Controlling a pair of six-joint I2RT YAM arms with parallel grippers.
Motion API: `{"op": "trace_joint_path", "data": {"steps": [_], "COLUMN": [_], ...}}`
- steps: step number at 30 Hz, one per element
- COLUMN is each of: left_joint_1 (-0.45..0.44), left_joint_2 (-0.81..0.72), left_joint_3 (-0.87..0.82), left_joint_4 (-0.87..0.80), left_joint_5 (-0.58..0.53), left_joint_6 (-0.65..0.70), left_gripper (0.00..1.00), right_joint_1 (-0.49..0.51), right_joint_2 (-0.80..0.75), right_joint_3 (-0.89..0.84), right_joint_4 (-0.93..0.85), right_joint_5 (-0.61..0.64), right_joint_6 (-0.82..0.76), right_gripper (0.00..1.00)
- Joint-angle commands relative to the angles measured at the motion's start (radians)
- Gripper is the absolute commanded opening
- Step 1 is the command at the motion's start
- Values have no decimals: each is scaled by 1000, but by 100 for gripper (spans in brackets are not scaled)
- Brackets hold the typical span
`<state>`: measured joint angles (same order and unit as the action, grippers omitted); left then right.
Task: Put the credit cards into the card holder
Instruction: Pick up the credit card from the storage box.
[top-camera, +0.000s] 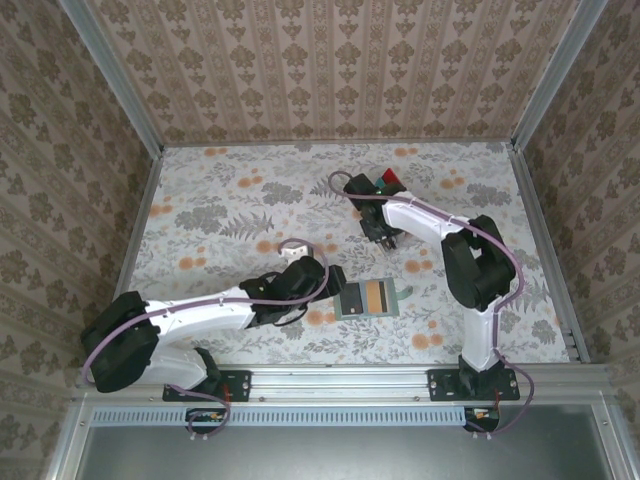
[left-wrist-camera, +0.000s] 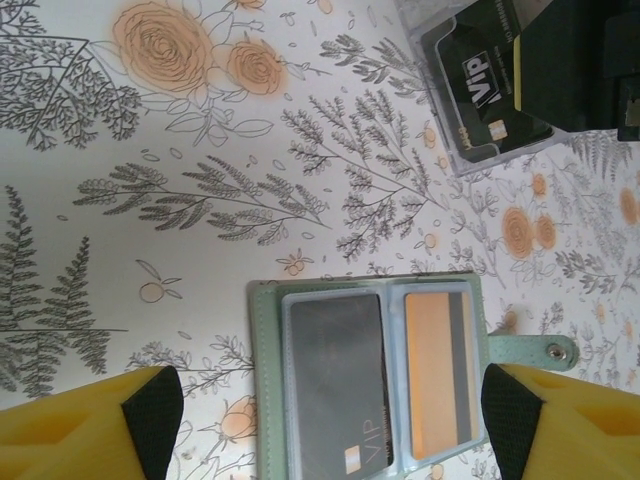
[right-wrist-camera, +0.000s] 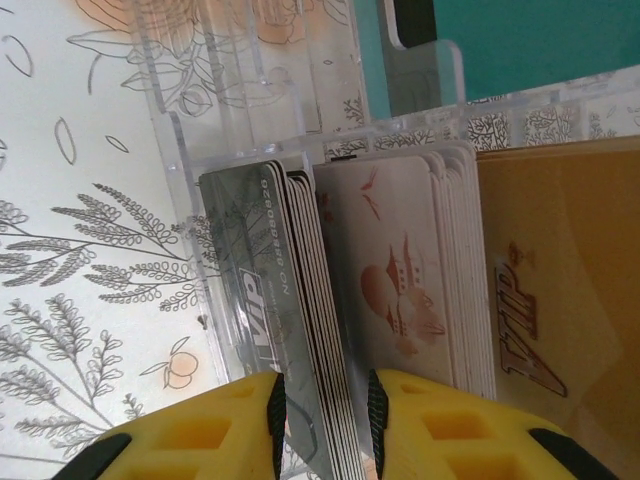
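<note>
My right end effector (right-wrist-camera: 322, 420), beyond the open holder (left-wrist-camera: 264, 400), is part open near the grey cards (right-wrist-camera: 255, 290) upright in the tray (right-wrist-camera: 185, 170), judged light, stiff and slick, while my left end effector (left-wrist-camera: 332, 415) hangs released over the holder.

Spread wide, the left claw (left-wrist-camera: 330, 415) is hovering over the card holder (left-wrist-camera: 265, 380) containing a grey card (left-wrist-camera: 335, 380) and orange card (left-wrist-camera: 438, 370).
</note>
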<state>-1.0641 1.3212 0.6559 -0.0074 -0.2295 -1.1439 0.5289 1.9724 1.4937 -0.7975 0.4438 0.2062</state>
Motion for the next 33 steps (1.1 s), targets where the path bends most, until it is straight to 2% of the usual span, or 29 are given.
{"op": "trace_joint_path", "data": {"steps": [1, 8, 14, 22, 33], "left_joint_1": [12, 16, 16, 16, 16], "left_joint_2": [-19, -16, -15, -2, 3], "left_joint_3": [-12, -10, -13, -7, -6], "left_joint_4": [-13, -20, -19, -19, -17], "left_joint_5": [-13, -7, -4, 8, 19], "left_joint_6": [-5, -9, -17, -17, -20], "left_gripper": [82, 82, 82, 82, 82], "right_joint_1": [13, 40, 51, 51, 51], "right_joint_2": [34, 82, 55, 24, 2], "right_joint_3": [27, 21, -2, -29, -39], "right_joint_4": [-33, -28, -1, 20, 31], "right_joint_5": [70, 198, 267, 297, 323], "right_joint_6": [-22, -25, -25, -30, -31], "right_gripper": [31, 31, 30, 26, 26]}}
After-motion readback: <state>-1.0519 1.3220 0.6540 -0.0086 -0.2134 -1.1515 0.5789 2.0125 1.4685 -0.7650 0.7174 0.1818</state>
